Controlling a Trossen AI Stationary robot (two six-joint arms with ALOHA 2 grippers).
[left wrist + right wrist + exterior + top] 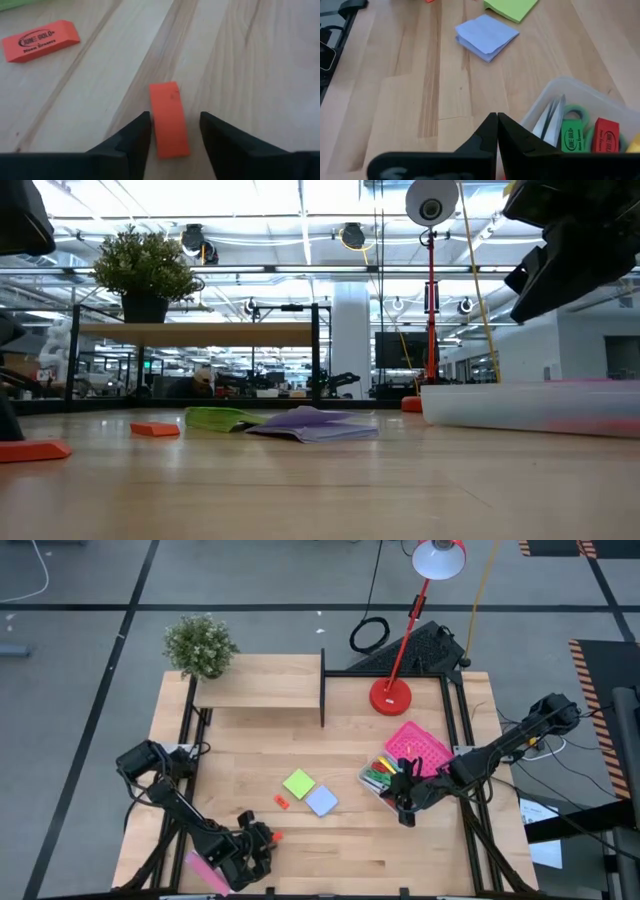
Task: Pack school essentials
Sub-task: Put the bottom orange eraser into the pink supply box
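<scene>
A small orange block (169, 120) lies flat on the table between the open fingers of my left gripper (175, 132), near the front edge (258, 842). A printed orange eraser (40, 40) lies farther off (281, 802). Beyond it lie a green sticky-note pad (298, 783) and a pale-blue pad (321, 800). A clear box (380, 783) at the right holds scissors (551, 120), a green eraser (572, 137), a red eraser (606, 136) and pens. My right gripper (496, 131) hangs shut and empty over the box's near corner (405, 812). My left gripper has the orange block's near end between its open fingers, which lie along the block and come in low over the table. One fingertip (142, 127) stands right at the block's long side (154, 117); I cannot tell whether it touches.
A pink perforated lid (420, 745) lies beside the clear box. A flat pink-and-white packet (205, 872) lies by my left arm at the front edge. A red desk lamp (392, 695), a wooden shelf (260, 690) and a potted plant (200, 645) stand at the back.
</scene>
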